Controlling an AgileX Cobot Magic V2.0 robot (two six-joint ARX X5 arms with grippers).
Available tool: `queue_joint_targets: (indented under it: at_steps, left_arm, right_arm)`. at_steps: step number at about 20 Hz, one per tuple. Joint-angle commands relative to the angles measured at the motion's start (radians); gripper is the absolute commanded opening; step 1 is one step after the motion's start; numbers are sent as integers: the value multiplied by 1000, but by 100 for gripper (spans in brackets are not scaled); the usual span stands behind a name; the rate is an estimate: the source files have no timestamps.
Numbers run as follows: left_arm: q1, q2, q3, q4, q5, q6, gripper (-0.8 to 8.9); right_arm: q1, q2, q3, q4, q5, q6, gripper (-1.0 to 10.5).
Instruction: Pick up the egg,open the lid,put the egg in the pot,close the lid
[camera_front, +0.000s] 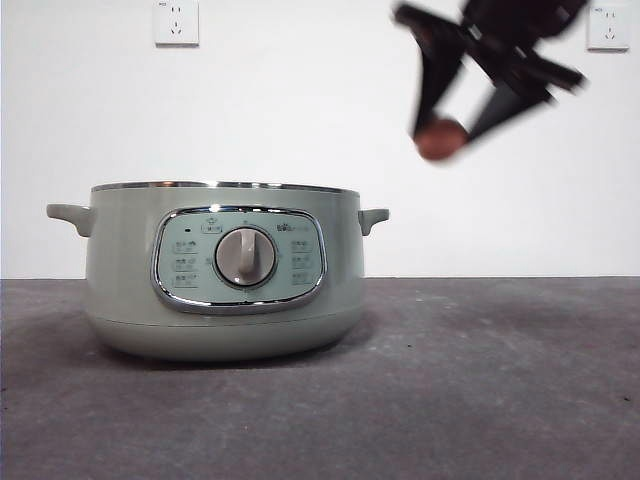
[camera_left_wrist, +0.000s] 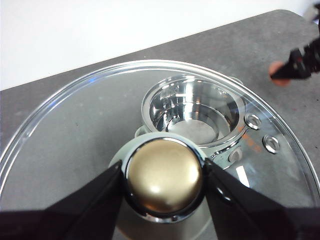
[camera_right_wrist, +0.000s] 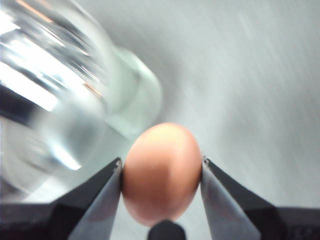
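1. Right gripper (camera_right_wrist: 161, 172): jaws closed on the egg (camera_right_wrist: 161, 172), one jaw pressing each side, egg seated between the tips.
2. Front view: the right arm enters from the top right corner, dark and motion-blurred. Gripper (camera_front: 441, 133) points down and to the left, with the egg (camera_front: 440, 139) at its tips, up in the air and off to the side of the pot (camera_front: 220, 270), above rim height.
3. Left gripper (camera_left_wrist: 164, 176): jaws clamped on the lid knob (camera_left_wrist: 164, 176), one jaw each side. The lid (camera_left_wrist: 75, 125) is held up above the open pot (camera_left_wrist: 192, 112).
4. The left arm isn't visible in the front view.
5. Left wrist view catches the right gripper (camera_left_wrist: 295, 67) at the frame edge, well apart from the left one.
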Motion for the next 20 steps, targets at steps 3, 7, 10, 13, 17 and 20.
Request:
queue_joint_targets:
  at_steps: [3,7,10,13,17,20]
  left_arm:
    - [2,-9,8,17,5,-6,-8]
    - [2,-9,8,16,5,-7,-8]
    - [2,-9,8,16,5,-6,-8]
    - [2,-9,8,16,5,-7,-8]
    - [2,-9,8,16,5,-7,-8]
    - [2,-9,8,16,5,-6,-8]
  right_arm:
    - [103,137,228,6,-5,-53,-15]
    - [177,337,449,-54,-5,-101,-15]
    - [209,498,606,-122,-5,-140,-15]
    - [225,625,712,-170,-5,-175,-15]
    - [234,726,739,-193,-5,-206,-15]
    - [240,776,739,-216,-5,-224,-15]
